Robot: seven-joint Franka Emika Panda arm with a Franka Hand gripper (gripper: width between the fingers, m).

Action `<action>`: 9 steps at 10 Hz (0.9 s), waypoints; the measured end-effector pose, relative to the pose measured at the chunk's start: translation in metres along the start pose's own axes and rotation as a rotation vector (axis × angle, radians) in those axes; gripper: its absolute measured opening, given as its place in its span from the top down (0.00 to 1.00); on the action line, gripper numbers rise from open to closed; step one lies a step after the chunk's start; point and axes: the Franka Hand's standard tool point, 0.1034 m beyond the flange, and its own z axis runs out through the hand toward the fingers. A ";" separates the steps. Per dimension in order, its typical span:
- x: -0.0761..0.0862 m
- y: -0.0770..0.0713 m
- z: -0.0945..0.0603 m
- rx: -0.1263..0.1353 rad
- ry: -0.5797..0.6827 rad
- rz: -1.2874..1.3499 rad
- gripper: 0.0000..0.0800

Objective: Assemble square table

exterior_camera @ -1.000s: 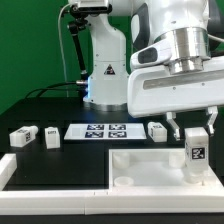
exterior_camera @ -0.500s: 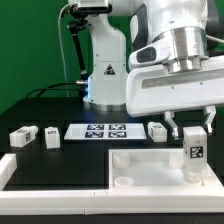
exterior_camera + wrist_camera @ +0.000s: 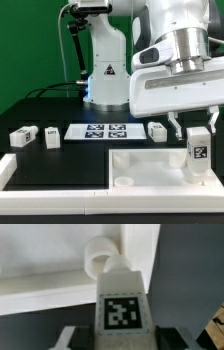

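Square top (image 3: 150, 165) lies flat at front, toward the exterior view's right: raised rim, round socket (image 3: 100, 259) in its corner. Gripper (image 3: 195, 132) clamped on one leg block (image 3: 197, 155), upright, tag outward, tip at that corner; contact unclear. Spare leg (image 3: 157, 131) loose behind, beside marker board (image 3: 103, 130). Risk: leg off-centre or tilted, so it jams on the socket lip or shoves the top; smooth plastic may slip. Everything white, hard, matte; leg boxy, rounded tip.

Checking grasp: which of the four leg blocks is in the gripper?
The upright leg block at the exterior view's right, clamped in the gripper over the square top; the other three lie loose.
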 end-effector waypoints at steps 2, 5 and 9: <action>0.001 0.003 0.000 -0.002 0.001 -0.015 0.64; 0.000 0.002 0.000 -0.001 0.001 -0.025 0.64; -0.006 0.008 0.003 -0.009 -0.008 -0.084 0.64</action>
